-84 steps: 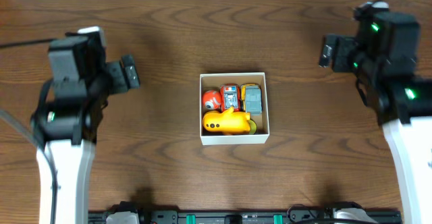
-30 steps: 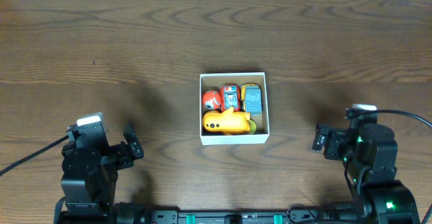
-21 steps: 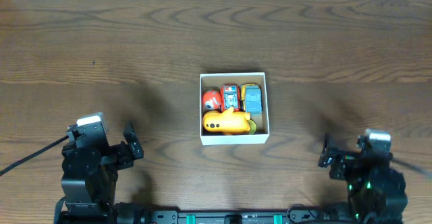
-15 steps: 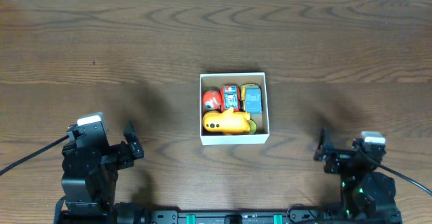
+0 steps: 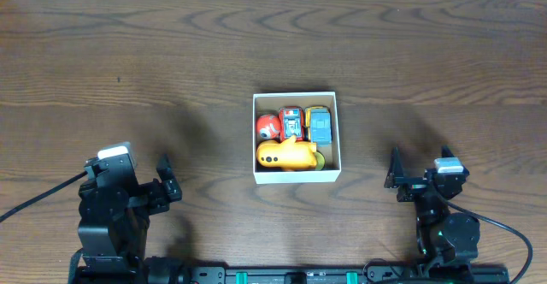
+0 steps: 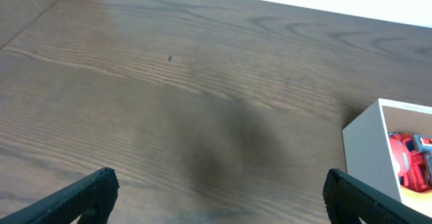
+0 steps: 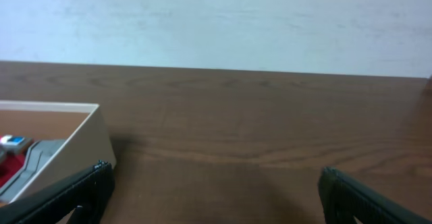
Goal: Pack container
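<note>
- Seemingly the packing is done, so the step in hand looks like parking both arms. The table (image 5: 171, 79) shows no loose toy, so I judge nothing is left to fetch.
- Both arms sit low at the near edge, one on each side. A good park holds them there, with any move going away from the middle and not across it.
- Left gripper (image 5: 171, 178): jaws wide, nothing between them. In its wrist view only bare wood lies between the fingers (image 6: 88, 191).
- Right gripper (image 5: 397, 176): jaws also wide and empty.
- Container (image 5: 299, 177): ahead and to the right of the left gripper, ahead and to the left of the right one, well apart from both. Its corner just enters each wrist view at the inner side, so a swing inward risks nudging it.
- Inside, a yellow toy (image 5: 286, 154) lies across the near half, with a red ball (image 5: 267, 127), a red car (image 5: 291, 121) and a grey car (image 5: 320, 125) behind it.
- Whether the yellow toy rises above the rim I cannot tell, so check that before calling it packed.
</note>
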`<act>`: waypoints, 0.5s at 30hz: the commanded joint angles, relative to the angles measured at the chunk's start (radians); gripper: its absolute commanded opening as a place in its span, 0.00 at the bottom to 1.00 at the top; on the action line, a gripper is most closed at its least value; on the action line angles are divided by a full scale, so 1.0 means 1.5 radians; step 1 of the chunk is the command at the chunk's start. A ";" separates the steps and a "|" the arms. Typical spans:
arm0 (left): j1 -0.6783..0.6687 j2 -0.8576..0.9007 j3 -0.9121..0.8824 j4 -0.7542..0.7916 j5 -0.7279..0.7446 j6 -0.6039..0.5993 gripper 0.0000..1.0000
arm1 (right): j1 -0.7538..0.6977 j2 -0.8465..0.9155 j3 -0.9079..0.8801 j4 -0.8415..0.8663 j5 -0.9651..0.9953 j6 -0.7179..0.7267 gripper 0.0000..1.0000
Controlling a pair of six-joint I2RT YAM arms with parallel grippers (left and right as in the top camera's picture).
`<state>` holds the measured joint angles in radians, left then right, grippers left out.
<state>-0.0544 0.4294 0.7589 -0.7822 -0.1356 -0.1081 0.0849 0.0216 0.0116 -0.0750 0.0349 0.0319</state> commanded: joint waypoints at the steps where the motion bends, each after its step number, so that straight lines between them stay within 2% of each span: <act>1: -0.003 -0.001 -0.006 0.001 -0.007 -0.001 0.98 | 0.005 -0.004 -0.004 0.001 -0.022 -0.032 0.99; 15: -0.003 -0.001 -0.006 0.000 -0.007 -0.001 0.98 | 0.005 -0.004 -0.004 0.001 -0.022 -0.032 0.99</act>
<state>-0.0544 0.4294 0.7589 -0.7822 -0.1352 -0.1081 0.0845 0.0216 0.0113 -0.0746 0.0139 0.0021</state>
